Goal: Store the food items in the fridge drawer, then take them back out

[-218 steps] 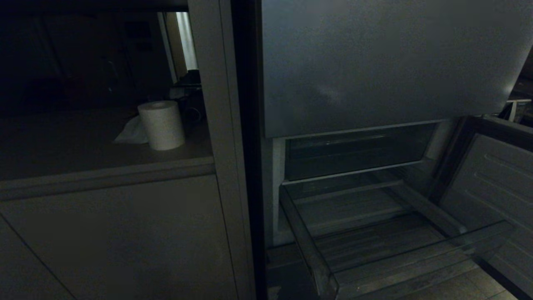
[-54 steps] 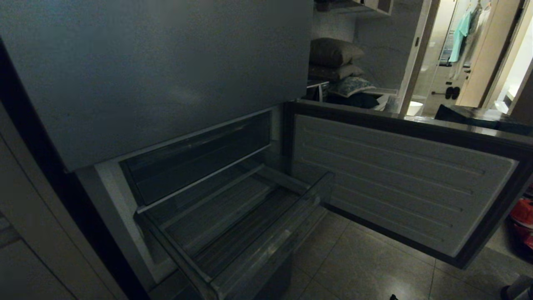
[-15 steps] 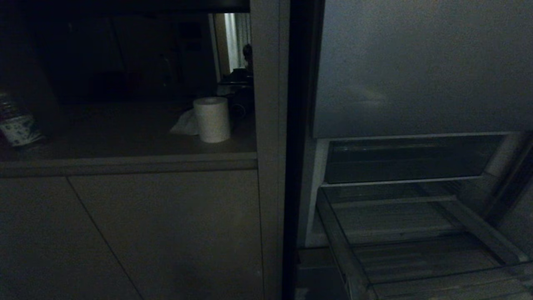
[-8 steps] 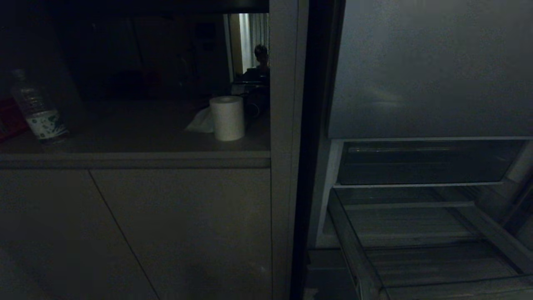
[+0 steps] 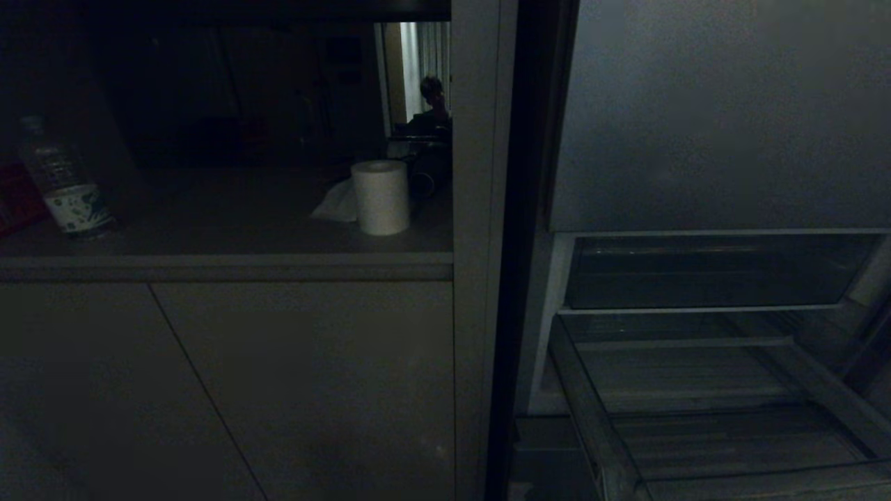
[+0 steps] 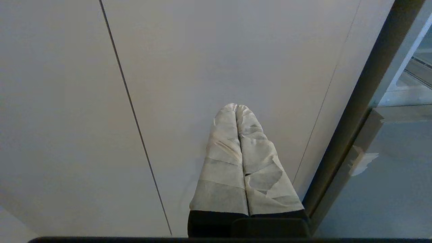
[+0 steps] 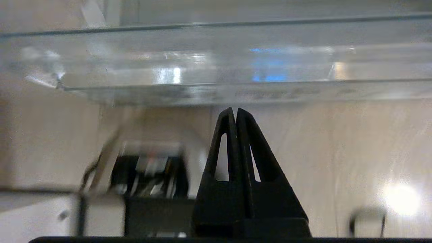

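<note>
Left gripper [image 6: 238, 108]: jaws pressed together, empty, tips facing a plain cabinet front [image 6: 209, 60]. Right gripper [image 7: 234, 111]: jaws pressed together, empty, fridge drawer [image 7: 216, 60] just ahead of and above the tips. No food items in sight.

Risks: closed tips striking the clear drawer lip on a raise; no grasp possible until opened.

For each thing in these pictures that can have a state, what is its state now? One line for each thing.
fridge drawer: pulled out, nothing visible inside it.
upper fridge door: closed.
cabinet doors: closed.
paper roll: upright on the counter, with a loose sheet beside it.
water bottle: upright on the counter.
left claw: shut, holding nothing, facing the cabinet doors.
right claw: shut, holding nothing, just below the drawer's clear front lip.
</note>
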